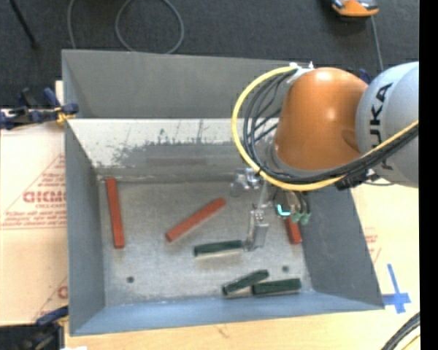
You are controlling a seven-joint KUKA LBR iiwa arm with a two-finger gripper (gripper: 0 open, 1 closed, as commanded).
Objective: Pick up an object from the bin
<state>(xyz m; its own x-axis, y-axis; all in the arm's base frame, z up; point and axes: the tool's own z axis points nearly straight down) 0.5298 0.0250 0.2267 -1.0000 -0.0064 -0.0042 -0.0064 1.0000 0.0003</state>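
My gripper (257,233) hangs low in the right middle of the bin, under the orange cover. Its tip is at the right end of a dark green bar (217,249) that lies flat on the floor, and it seems to touch that end. A short red bar (294,231) lies just to the right of the gripper, partly hidden by the wrist. An orange-red bar (196,219) lies slantwise up and to the left of it.
Along the left wall lies a long red bar (115,212). Two more dark green bars (244,283) (277,287) lie near the front wall. The arm and its cables cover the bin's right rear part.
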